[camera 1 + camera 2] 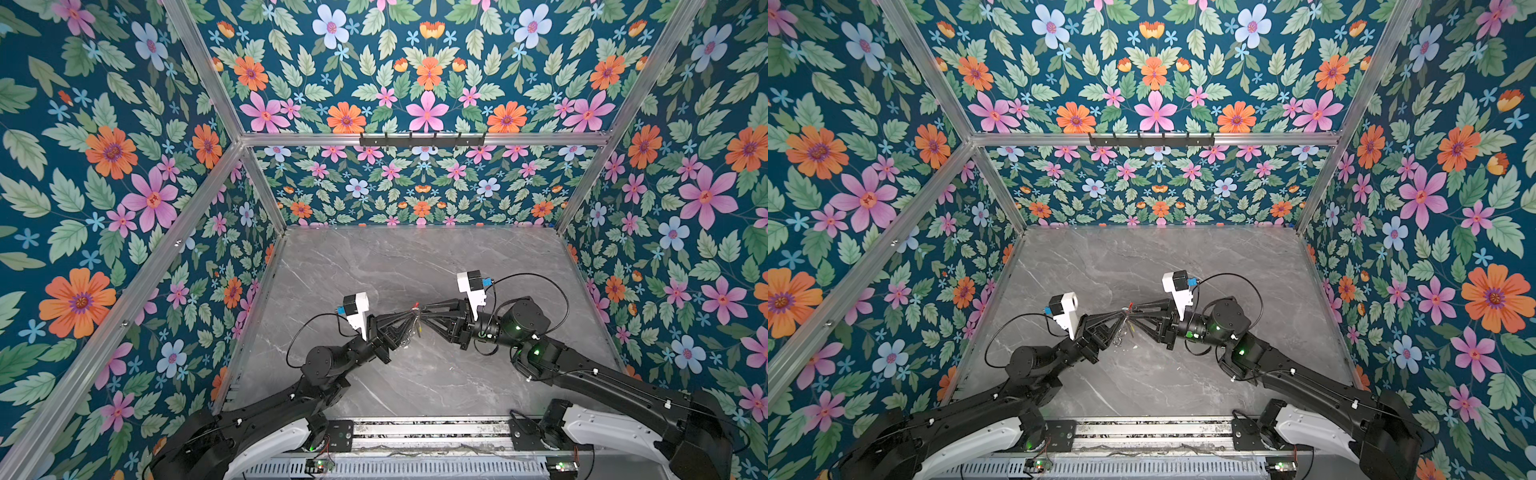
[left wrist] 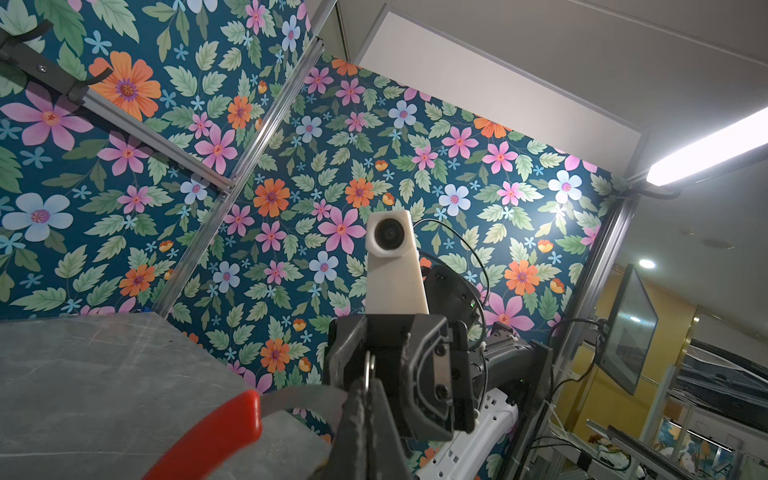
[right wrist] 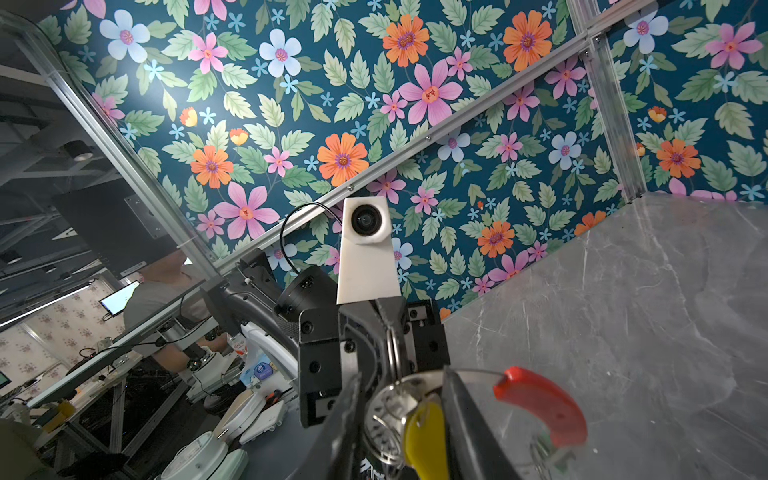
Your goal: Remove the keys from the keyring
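Left gripper (image 2: 363, 386) clamped on the grey band of the keyring (image 2: 299, 399), held above the marble table (image 1: 415, 257) at mid-scene; right gripper (image 3: 401, 386), jaws narrow, flanks the yellow-tagged key (image 3: 424, 436), contact not discernible; in both top views the meeting grippers hide most of the ring

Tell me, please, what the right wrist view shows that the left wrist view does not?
Only the right wrist view: the yellow-tagged key between the right tool's fingers. Only the left wrist view: the black hook rail, and the keyring's grey band entering the shut left tool. Both: the red sleeve and the table.
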Robot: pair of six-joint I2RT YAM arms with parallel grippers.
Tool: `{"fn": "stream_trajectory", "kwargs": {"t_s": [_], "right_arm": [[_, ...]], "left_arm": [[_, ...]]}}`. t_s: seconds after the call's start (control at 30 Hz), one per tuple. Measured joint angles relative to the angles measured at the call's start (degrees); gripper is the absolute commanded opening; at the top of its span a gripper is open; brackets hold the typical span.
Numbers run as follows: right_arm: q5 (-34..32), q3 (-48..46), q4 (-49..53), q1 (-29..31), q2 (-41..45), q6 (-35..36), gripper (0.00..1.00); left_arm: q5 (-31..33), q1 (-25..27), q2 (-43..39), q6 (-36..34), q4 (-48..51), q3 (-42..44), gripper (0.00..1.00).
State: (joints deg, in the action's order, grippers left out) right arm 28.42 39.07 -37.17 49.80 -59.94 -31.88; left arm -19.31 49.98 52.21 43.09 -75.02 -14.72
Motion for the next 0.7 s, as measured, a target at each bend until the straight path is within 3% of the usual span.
{"fn": "stream_trajectory", "kwargs": {"t_s": [0.43, 0.7], "right_arm": [[0.6, 1.3, -0.3, 0.6, -1.7, 0.0, 0.17], [0.4, 1.3, 0.0, 0.7, -1.7, 0.0, 0.05]], "left_arm": [[0.8, 0.0, 0.1, 0.0, -0.2, 0.3, 0.0], [1.1, 0.0, 0.5, 0.3, -1.3, 0.3, 0.01]]}}
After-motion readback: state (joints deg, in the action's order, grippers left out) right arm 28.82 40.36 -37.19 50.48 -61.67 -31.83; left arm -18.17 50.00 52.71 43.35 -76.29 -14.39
